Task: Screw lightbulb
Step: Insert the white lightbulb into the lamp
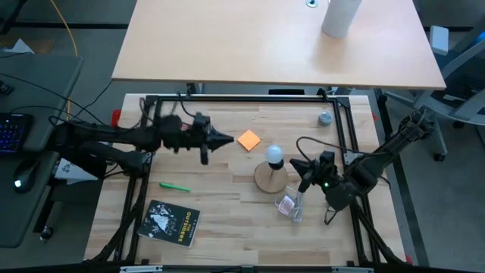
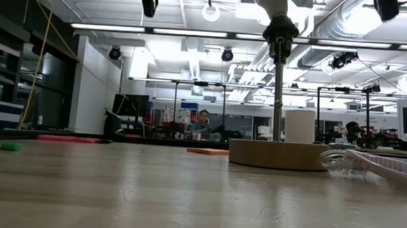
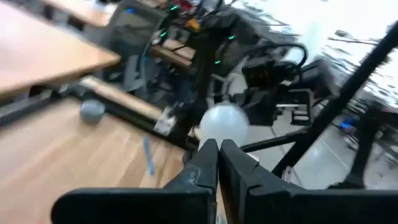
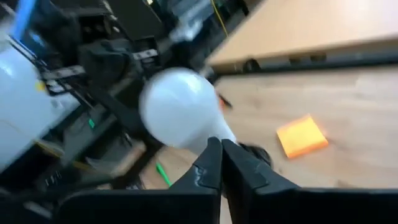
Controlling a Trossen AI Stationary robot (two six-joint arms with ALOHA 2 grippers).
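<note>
At the far left of the high view a keyboard (image 1: 14,130) with blue-lit keys sits off the tabletop (image 1: 227,205); the left arm reaches in from there across the upper left of the wooden surface, its left claw (image 1: 226,139) clenched to a point with nothing between the fingers, hanging over bare wood just left of the orange square note (image 1: 248,140); in the left wrist view the 2 fingertips (image 3: 208,152) press together. Lower left, a green pen (image 1: 175,186) lies flat, and below it a black booklet (image 1: 172,222) with white lettering rests near the front edge. Around the middle, the lightbulb (image 1: 273,155) stands upright in the socket of the tan round wooden base (image 1: 268,179), its white globe uppermost; the low view shows the base's grey metal stem (image 2: 279,90) rising to the bulb at the top edge of the frame. Just right of the base a small clear plastic packet (image 1: 289,205) lies on the wood. Right of the bulb the right claw (image 1: 296,164) is clenched too, empty, its tip just beside the bulb; the right wrist view has the closed fingertips (image 4: 221,152) directly below the globe (image 4: 177,109). A small grey round object (image 1: 325,118) lies at the upper right of the tabletop; a white cylinder (image 1: 339,17) stands on the further desk at the top.
</note>
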